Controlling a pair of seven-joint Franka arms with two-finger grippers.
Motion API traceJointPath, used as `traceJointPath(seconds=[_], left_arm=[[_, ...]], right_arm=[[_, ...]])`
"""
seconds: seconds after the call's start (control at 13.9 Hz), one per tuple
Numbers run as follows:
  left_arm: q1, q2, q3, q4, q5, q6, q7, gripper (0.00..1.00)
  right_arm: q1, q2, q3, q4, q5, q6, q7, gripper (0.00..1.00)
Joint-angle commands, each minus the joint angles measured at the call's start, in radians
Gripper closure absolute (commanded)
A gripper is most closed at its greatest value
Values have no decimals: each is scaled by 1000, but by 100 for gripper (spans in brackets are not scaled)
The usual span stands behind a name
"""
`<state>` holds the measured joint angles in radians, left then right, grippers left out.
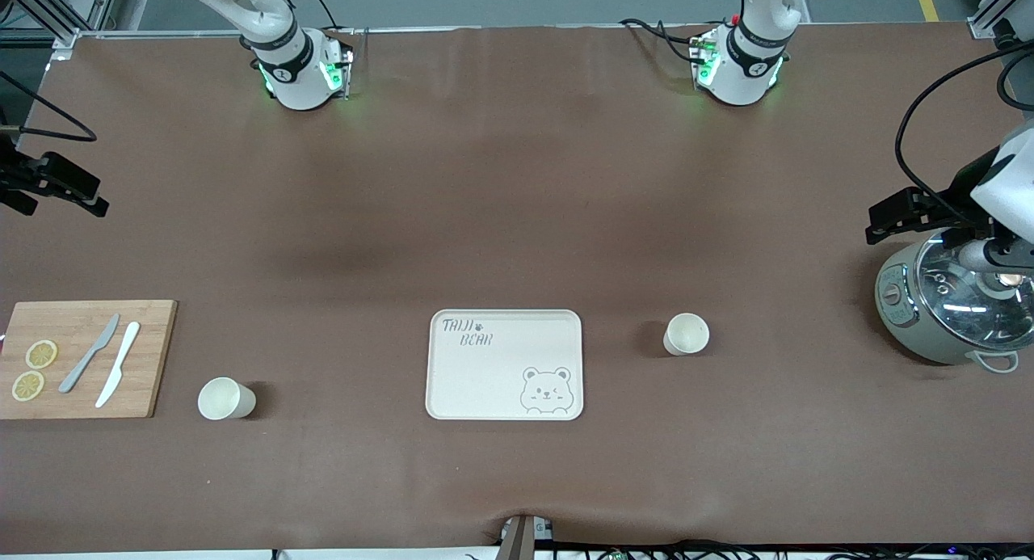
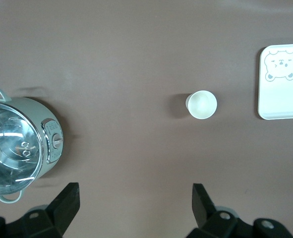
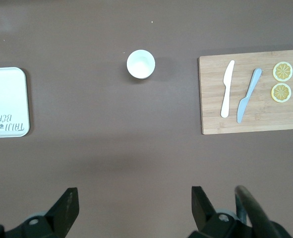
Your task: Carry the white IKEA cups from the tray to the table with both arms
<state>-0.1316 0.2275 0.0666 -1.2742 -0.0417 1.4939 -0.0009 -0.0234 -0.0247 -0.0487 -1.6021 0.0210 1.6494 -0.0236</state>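
Two white IKEA cups stand upright on the brown table, one on each side of the bear-print tray point(image 1: 505, 364). One cup point(image 1: 687, 334) point(image 2: 202, 104) is toward the left arm's end. The other cup point(image 1: 225, 398) point(image 3: 141, 63) is toward the right arm's end, a little nearer the front camera. My left gripper point(image 2: 135, 193) hangs high over bare table between the cooker and its cup, open and empty. My right gripper point(image 3: 134, 194) hangs high over bare table near the cutting board, open and empty. Both arms' hands show only at the side edges of the front view.
A rice cooker point(image 1: 945, 309) with a glass lid sits at the left arm's end, under that arm's hand. A wooden cutting board point(image 1: 85, 358) with two knives and two lemon slices lies at the right arm's end, beside the cup there.
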Motion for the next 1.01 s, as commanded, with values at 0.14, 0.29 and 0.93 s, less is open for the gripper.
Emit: traceJointPath(seconds=[0.14, 0.29, 0.93], left_arm=[[0, -8, -10, -13, -6, 0, 9, 0], [-9, -8, -11, -13, -4, 2, 10, 0], [-20, -4, -14, -25, 16, 0, 13, 0]], right_arm=[[-16, -18, 21, -6, -18, -6, 17, 0], [-18, -18, 20, -6, -18, -8, 16, 0], [-18, -18, 21, -9, -18, -6, 16, 0]])
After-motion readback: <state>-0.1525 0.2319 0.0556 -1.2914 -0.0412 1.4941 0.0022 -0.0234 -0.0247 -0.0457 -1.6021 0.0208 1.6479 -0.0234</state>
